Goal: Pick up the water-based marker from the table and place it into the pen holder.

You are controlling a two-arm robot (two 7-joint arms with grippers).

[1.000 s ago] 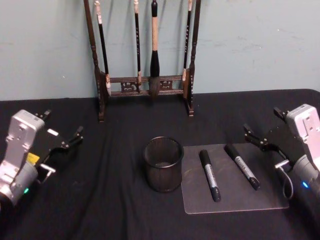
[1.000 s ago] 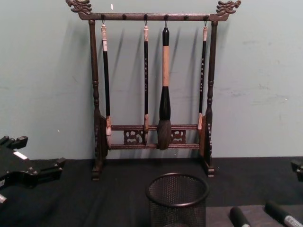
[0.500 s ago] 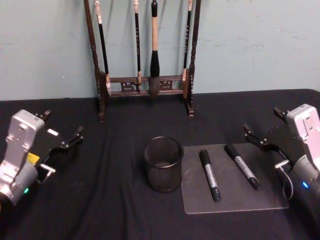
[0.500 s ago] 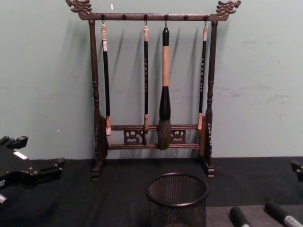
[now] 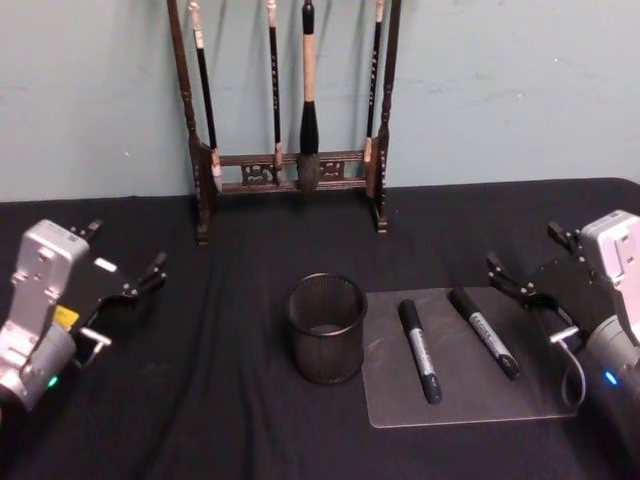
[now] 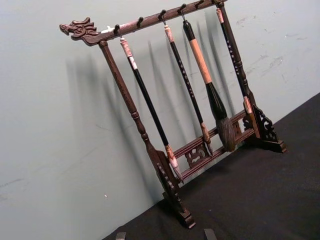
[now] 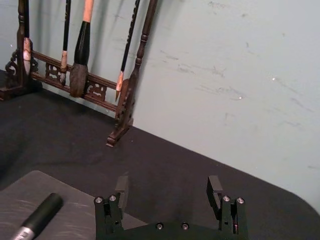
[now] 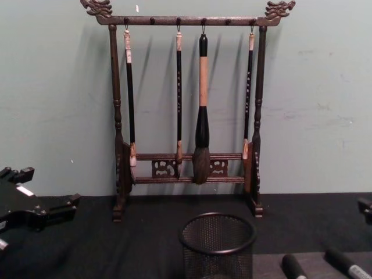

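Head view: round mesh pen holder (image 5: pixel 325 348), 2 markers (image 5: pixel 420 351) on prob. plastic mat (image 5: pixel 470 392); left hand (image 5: pixel 125 248), right hand (image 5: pixel 524 249) gaping, empty.

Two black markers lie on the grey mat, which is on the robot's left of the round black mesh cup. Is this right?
Not quite. The two black markers lie on the flat grey mat, but it is on the robot's right of the round black mesh cup; the head view shows this.

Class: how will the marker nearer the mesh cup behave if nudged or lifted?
The marker, a round rigid-looking barrel, would probably roll sideways if nudged. Lying flat on the smooth-looking mat, it may also slide. Slim, so likely light.
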